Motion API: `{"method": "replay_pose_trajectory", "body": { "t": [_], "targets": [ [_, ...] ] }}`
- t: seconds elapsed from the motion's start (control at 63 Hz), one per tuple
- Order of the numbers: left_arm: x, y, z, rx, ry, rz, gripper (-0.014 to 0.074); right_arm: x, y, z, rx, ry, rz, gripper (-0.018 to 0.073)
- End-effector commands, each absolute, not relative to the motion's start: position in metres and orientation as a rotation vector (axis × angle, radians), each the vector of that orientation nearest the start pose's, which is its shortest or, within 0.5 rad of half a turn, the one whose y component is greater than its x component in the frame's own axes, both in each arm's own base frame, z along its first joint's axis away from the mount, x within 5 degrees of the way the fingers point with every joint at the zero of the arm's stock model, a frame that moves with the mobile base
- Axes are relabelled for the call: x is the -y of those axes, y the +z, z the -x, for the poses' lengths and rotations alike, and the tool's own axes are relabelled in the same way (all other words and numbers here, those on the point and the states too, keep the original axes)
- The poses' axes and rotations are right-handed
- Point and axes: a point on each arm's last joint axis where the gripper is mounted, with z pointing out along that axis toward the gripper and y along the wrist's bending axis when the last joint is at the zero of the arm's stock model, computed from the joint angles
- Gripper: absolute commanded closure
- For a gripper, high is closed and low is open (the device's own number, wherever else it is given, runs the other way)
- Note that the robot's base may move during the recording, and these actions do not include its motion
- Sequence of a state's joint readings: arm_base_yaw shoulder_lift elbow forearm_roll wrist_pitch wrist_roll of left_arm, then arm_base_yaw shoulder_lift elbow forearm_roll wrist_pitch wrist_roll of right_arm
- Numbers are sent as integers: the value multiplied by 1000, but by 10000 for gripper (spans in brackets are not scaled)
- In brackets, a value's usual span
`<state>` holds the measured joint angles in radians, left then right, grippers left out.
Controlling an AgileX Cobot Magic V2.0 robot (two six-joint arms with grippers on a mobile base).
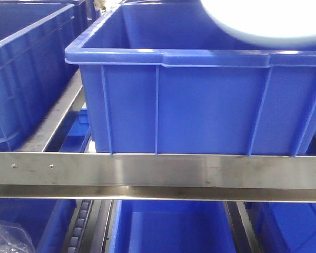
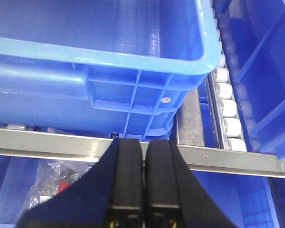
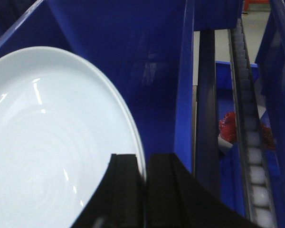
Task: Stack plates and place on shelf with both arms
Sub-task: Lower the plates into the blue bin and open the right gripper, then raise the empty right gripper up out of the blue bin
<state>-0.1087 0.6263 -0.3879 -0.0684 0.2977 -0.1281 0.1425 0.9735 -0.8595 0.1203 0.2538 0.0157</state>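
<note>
A large blue bin (image 1: 200, 100) sits on the shelf, its front wall resting just behind a steel rail (image 1: 158, 171) that crosses the front view. Over the bin's back right part a pale plate (image 1: 263, 21) shows, blurred and cut by the top edge of the front view; whether one plate or a stack is there cannot be told. In the right wrist view the plate (image 3: 52, 147) hangs above the bin (image 3: 147, 71), toward its right side, and the right gripper (image 3: 145, 175) is clamped on the plate's rim, one black finger (image 3: 126, 185) over the plate's inner face and the other outside the rim. The left gripper (image 2: 143, 161) hovers just in front of the next bin to the left, near its right front corner and above the rail (image 2: 47, 142), its two fingers (image 2: 128, 175) pressed almost together with only a thin slit between and nothing in them. To the right of the bin runs a track of white rollers (image 2: 225, 102), and beyond it stands another blue bin (image 2: 270, 76). Below the rail lies a clear plastic bag (image 2: 61, 178) in a lower bin.
</note>
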Motion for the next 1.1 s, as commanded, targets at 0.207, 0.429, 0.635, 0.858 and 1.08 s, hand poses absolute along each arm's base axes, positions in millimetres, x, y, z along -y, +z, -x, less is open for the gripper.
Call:
{"method": "replay_pose_trajectory", "body": {
  "t": [0.207,0.429,0.635,0.858,1.08],
  "targets": [
    [17,280,-130,-1920,-231,73,508,-48,405,-319,-1743,320,-79,511],
    [17,280,-130,-1920,-231,73,508,-72,391,-368,-1814,354,-42,316],
    [17,280,-130,-1920,-231,73,508,-77,388,-371,-1818,361,-32,-45],
    [17,280,-130,-1920,-231,73,508,-73,406,-344,-1846,374,-14,40],
    [17,280,-130,-1920,-231,73,508,-39,421,-266,-1695,329,-79,372]
  ]
}}
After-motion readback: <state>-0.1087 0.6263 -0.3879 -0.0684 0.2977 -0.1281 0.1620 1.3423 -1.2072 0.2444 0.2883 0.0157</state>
